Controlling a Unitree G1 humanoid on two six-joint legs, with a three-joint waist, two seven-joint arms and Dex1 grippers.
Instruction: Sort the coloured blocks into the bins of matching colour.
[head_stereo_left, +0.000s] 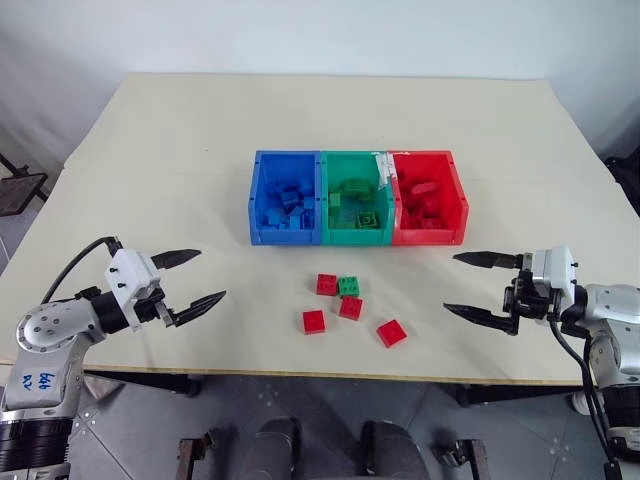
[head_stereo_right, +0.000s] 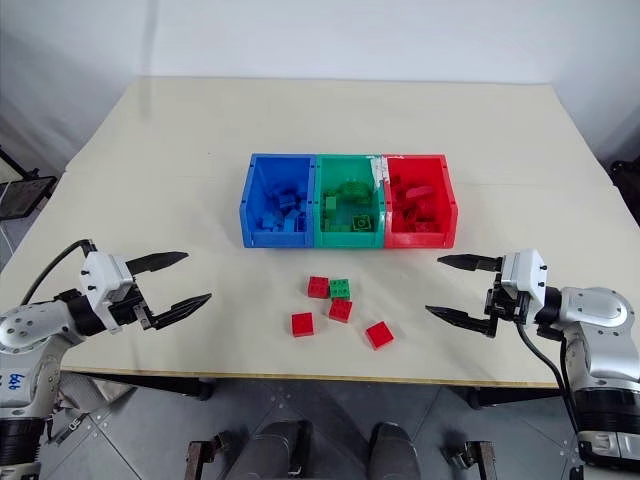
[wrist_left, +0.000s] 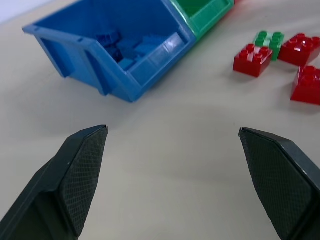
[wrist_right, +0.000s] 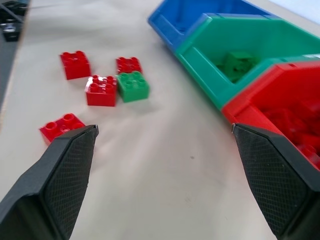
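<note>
Three joined bins stand at the table's middle: blue (head_stereo_left: 285, 237), green (head_stereo_left: 356, 238) and red (head_stereo_left: 428, 237), each holding bricks of its own colour. In front of them several red blocks (head_stereo_left: 326, 284) (head_stereo_left: 350, 307) (head_stereo_left: 314, 321) (head_stereo_left: 391, 332) and one green block (head_stereo_left: 349, 287) lie loose on the table. My left gripper (head_stereo_left: 211, 275) hovers open at the left of the blocks, pointing toward them, with nothing between its fingers. On the other side my right gripper (head_stereo_left: 450, 282) is open and empty too, aimed at the blocks. The green block (wrist_right: 133, 86) touches two red ones.
The beige table (head_stereo_left: 300, 120) reaches well behind the bins and out to both sides. Its front edge runs just below the loose blocks. A dark stand (head_stereo_left: 18, 190) sits off the table's left side.
</note>
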